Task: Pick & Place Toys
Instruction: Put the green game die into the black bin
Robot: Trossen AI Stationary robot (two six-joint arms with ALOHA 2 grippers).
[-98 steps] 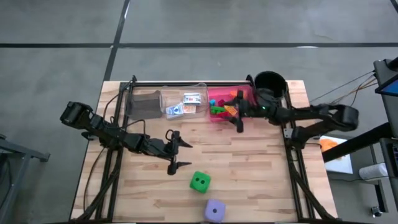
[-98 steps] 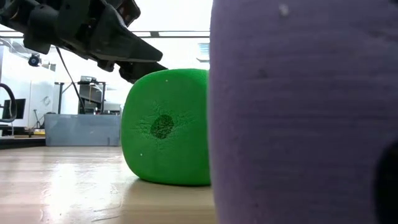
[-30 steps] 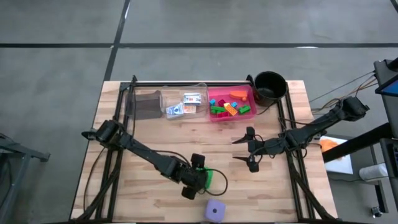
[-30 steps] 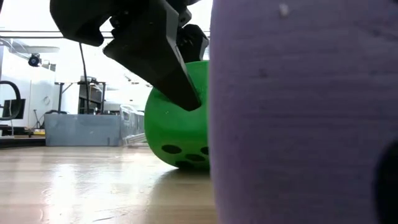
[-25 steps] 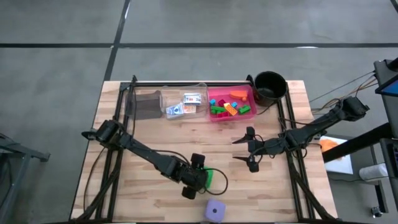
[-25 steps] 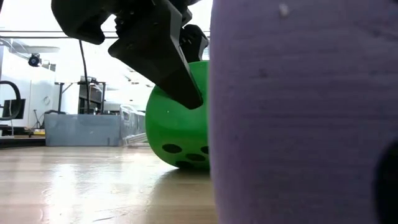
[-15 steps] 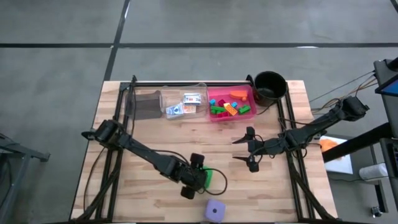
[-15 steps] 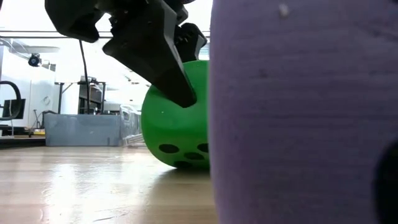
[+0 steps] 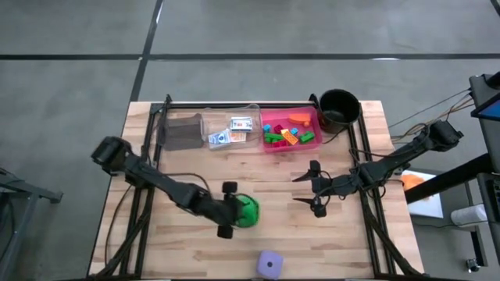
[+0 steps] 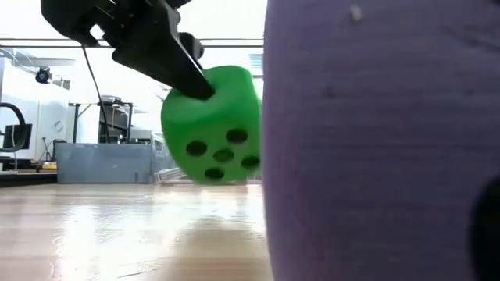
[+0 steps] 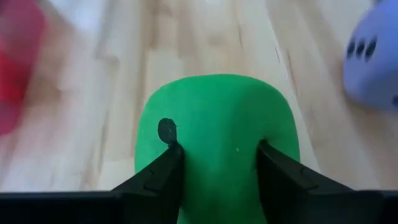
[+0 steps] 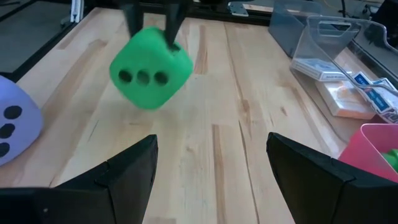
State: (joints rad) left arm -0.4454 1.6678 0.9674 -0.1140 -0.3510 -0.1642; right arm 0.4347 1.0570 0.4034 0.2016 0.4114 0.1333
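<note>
A green die (image 9: 247,211) hangs above the middle of the table, a little toward its near side, with my left gripper (image 9: 233,211) shut on it. The low view shows this die (image 10: 212,125) clear of the wood. A purple die (image 9: 269,264) rests on one face by the near edge. My right gripper (image 9: 314,189) waits open over the right half of the table, its fingers (image 12: 127,174) holding nothing. Small bright bricks (image 9: 285,134) lie in the pink tray (image 9: 266,119), and printed cards (image 9: 232,130) in the clear tray. My left gripper pinches the green die by two opposite sides (image 11: 186,155) between its two fingers (image 11: 163,177). The soft sides are dented in at the fingers. The fingers come slanting down from the table's left. The die is lifted clear, tilted, hanging at the fingers' lower ends (image 10: 187,78).
A grey tray (image 9: 181,129), the clear tray (image 9: 248,111) and the pink tray stand in a row along the far edge, with a round black pot (image 9: 338,105) at the far right. Black frame rails (image 9: 148,156) run along both table sides. Bare wood lies between the arms.
My left gripper has risen with the green die and drawn back toward the table's left and far side. The die, which sat tilted on the wood, now hangs clear and has turned, so its spotted face looks toward the near edge.
</note>
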